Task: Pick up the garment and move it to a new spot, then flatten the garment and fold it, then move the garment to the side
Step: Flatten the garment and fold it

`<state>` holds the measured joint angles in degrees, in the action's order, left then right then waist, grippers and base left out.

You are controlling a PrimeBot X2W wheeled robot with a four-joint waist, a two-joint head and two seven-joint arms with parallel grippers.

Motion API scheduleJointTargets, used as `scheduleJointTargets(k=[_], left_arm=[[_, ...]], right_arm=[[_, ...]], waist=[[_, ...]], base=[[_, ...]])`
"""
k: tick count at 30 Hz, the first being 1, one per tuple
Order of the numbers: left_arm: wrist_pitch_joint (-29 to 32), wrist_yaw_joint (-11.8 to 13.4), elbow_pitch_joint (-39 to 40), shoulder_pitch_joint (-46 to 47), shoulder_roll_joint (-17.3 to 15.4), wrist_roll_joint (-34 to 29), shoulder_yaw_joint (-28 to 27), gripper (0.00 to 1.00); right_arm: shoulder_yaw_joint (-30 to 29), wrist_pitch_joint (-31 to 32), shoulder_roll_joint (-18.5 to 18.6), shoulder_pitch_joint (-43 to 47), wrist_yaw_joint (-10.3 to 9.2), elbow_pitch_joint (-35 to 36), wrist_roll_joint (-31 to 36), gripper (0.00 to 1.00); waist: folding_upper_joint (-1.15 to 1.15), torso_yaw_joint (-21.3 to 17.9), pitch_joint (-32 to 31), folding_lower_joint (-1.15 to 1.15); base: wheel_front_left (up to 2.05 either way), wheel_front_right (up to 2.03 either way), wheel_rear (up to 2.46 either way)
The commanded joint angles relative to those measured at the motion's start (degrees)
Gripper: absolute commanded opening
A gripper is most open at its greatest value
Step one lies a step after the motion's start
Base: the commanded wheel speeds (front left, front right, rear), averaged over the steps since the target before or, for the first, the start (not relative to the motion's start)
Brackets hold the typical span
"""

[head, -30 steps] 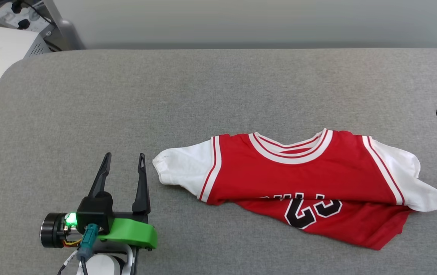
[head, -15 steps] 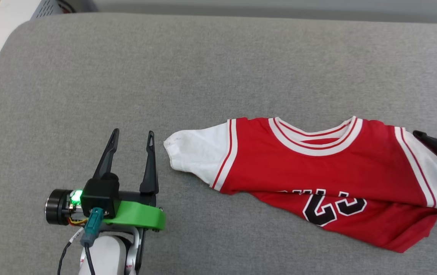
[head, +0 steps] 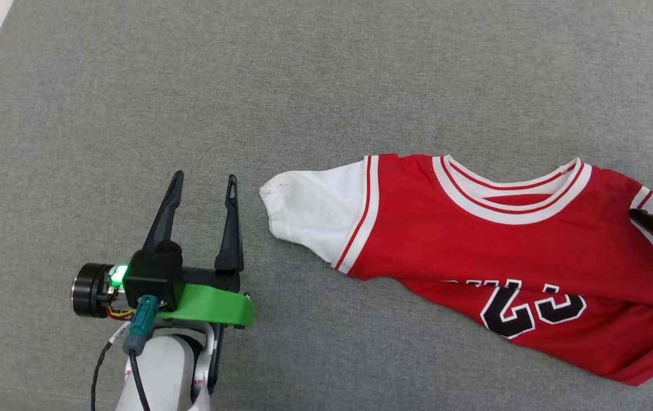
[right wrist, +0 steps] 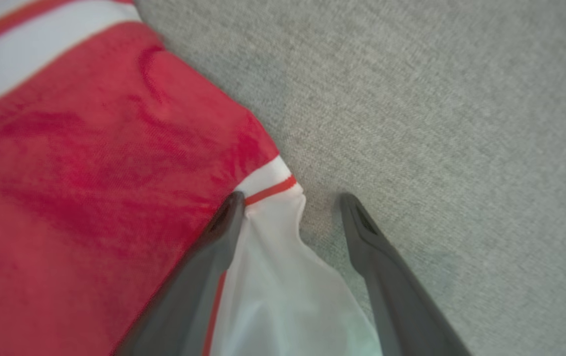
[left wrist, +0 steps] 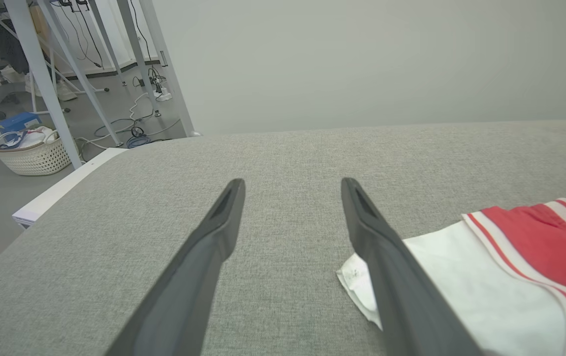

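Looking over the grey padded surface (head: 361, 85), you find the garment (head: 475, 240) lying toward its right side, collar facing the far edge. The red body is doubled over, and a lower layer bearing the black 23 sticks out on the near side.

Your left gripper (head: 205, 177) stands with its fingers spread wide and nothing between them, just beside the cuff of the white sleeve (head: 309, 211) and apart from it.

Your right gripper (right wrist: 291, 197) is also spread wide. In its wrist view it straddles the edge of the other white sleeve where the striped trim meets the red cloth. One finger lies over the seam, the other over bare grey fabric. Whether either touches the cloth cannot be told; the view is blurred.

Nothing lies between either gripper and the garment.

Beyond the surface's left edge stand metal frame legs (left wrist: 40, 74), a white basket (left wrist: 30, 153) and loose floor cables (left wrist: 134, 123).
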<state>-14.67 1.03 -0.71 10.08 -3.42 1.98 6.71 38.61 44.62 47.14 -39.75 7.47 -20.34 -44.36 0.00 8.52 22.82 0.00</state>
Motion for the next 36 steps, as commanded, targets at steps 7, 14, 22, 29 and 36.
scheduleJointTargets(k=[7, 14, 22, 29, 36], left_arm=[[-0.3, 0.1, -0.1, 1.3, 0.3, 0.0, -0.6, 1.0], [-0.3, -0.3, 0.3, 1.4, 0.4, -0.2, -0.6, 1.0], [-0.3, -0.2, 0.3, 2.5, 0.5, 0.3, 0.2, 1.0], [-0.3, 0.0, -0.1, 3.0, 0.5, 0.6, 0.5, 1.0], [-0.3, -0.1, -0.9, 2.4, 0.4, 0.3, -0.6, 1.0]], right_arm=[[1.5, -7.5, -0.5, -2.8, 0.02, 0.1, 0.2, 0.0], [-1.0, -16.4, 0.1, -11.2, 0.02, -1.4, 4.5, 0.0], [0.3, -21.7, -3.7, -17.2, 0.02, -11.4, 8.6, 0.0], [4.8, -17.6, -8.9, -15.6, 0.02, -22.9, 6.1, 0.0], [6.0, -27.3, -8.7, -15.6, 0.02, -23.4, 4.5, 1.0]], waist=[[0.0, -0.5, -0.4, 0.0], [0.0, 0.2, -0.3, 0.0], [0.0, 2.3, 2.3, 0.0], [0.0, 3.1, 3.0, 0.0], [0.0, 2.0, -0.3, 0.0]], base=[[0.0, 0.0, 0.0], [0.0, 0.0, 0.0], [0.0, 0.0, 0.0], [0.0, 0.0, 0.0], [0.0, 0.0, 0.0]])
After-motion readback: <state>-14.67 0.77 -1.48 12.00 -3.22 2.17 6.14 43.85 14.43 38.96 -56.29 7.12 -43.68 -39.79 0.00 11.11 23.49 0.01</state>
